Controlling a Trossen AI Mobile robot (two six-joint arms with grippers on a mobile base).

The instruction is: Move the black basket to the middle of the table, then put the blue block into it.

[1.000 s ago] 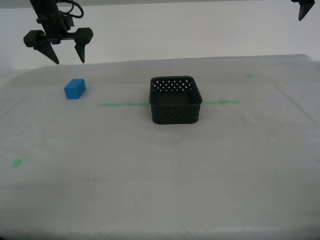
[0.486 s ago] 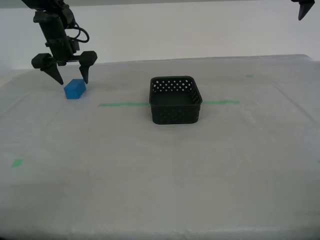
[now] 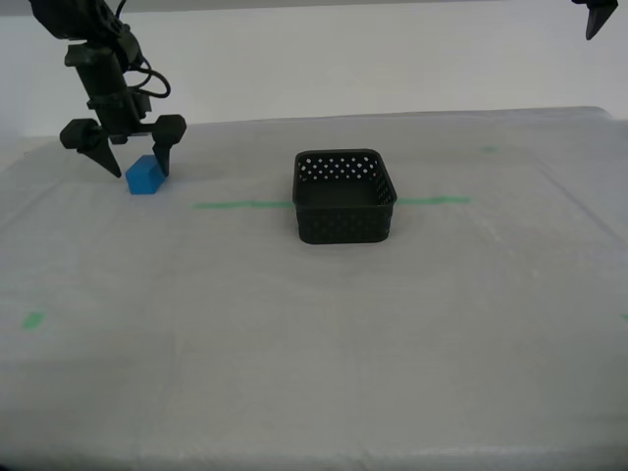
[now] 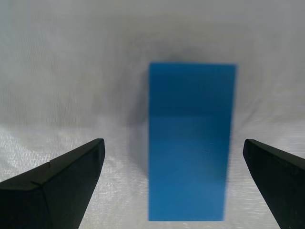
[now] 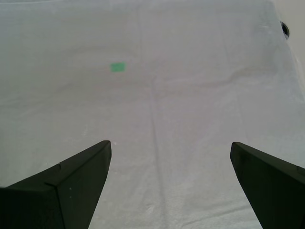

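The blue block [image 3: 145, 176] lies on the table [image 3: 314, 334] at the exterior view's far left. My second gripper [image 3: 130, 164] is open and low over it, one finger on each side of the block. In the second wrist view the block [image 4: 190, 143] sits between the open fingertips [image 4: 71, 167], apart from both. The black basket [image 3: 343, 196] stands near the table's middle on the green tape line, empty. My first gripper [image 5: 171, 191] is open over bare table; only a dark tip of an arm [image 3: 596, 15] shows at the exterior view's top right.
A thin green tape line [image 3: 240, 205] runs across the table under the basket. Small green tape bits lie at the near left [image 3: 33, 319] and far right [image 3: 489, 149]. A green bit [image 5: 117, 67] shows in the first wrist view.
My second gripper has come down from above the table to straddle the blue block, still open. The basket and block have not moved.
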